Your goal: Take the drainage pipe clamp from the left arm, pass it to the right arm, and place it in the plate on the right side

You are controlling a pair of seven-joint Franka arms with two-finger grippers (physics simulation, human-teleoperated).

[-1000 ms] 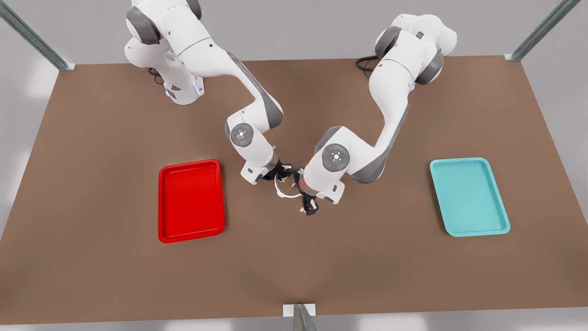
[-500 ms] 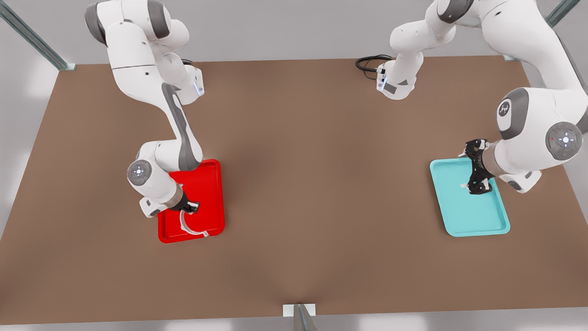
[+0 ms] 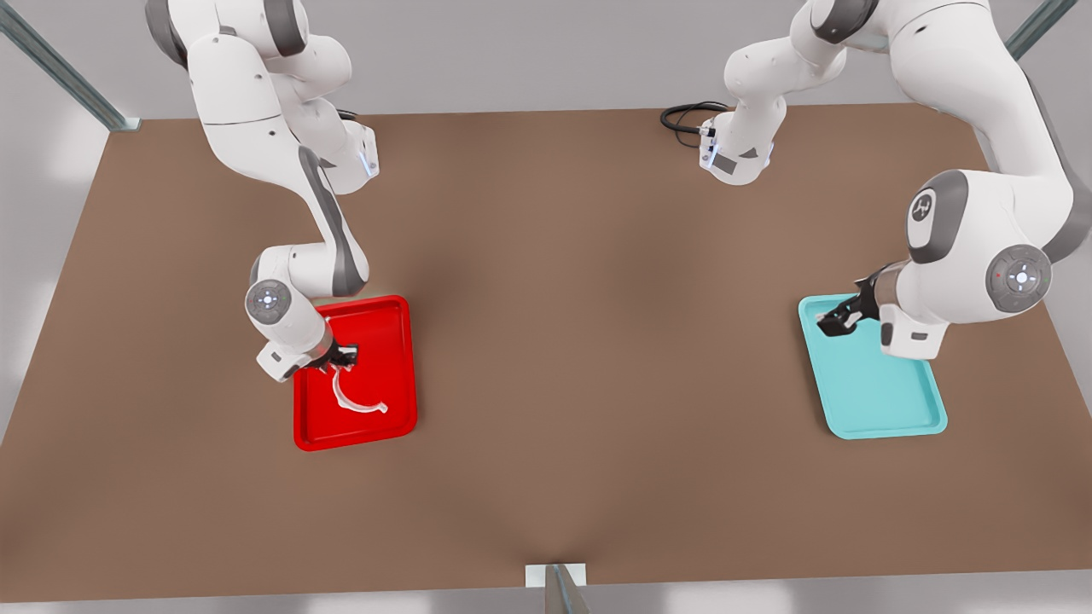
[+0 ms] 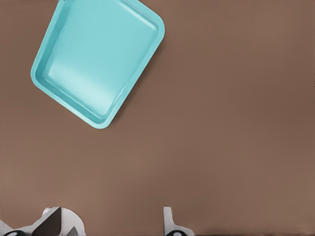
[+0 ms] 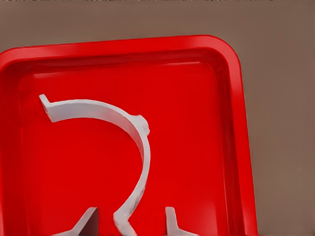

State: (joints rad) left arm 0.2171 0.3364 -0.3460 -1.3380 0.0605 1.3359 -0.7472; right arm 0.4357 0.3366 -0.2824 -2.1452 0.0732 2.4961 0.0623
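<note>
Brown table (image 3: pixel 580 358): red plate (image 3: pixel 397 375), teal tray (image 3: pixel 896 401).

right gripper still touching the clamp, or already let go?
Cannot tell. In the right wrist view the drainage pipe clamp lies in the plate, its end between the right gripper fingers; a gap shows beside one finger, the other side is unclear.

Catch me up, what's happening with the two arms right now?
The right hand is over the red plate on the front view's left, and the white clamp lies inside the plate. In the right wrist view one end of the clamp sits between the open fingers, with a gap on either side, so it looks released or about to be. The left hand waits over the teal tray on the front view's right, fingers apart, holding nothing.
</note>
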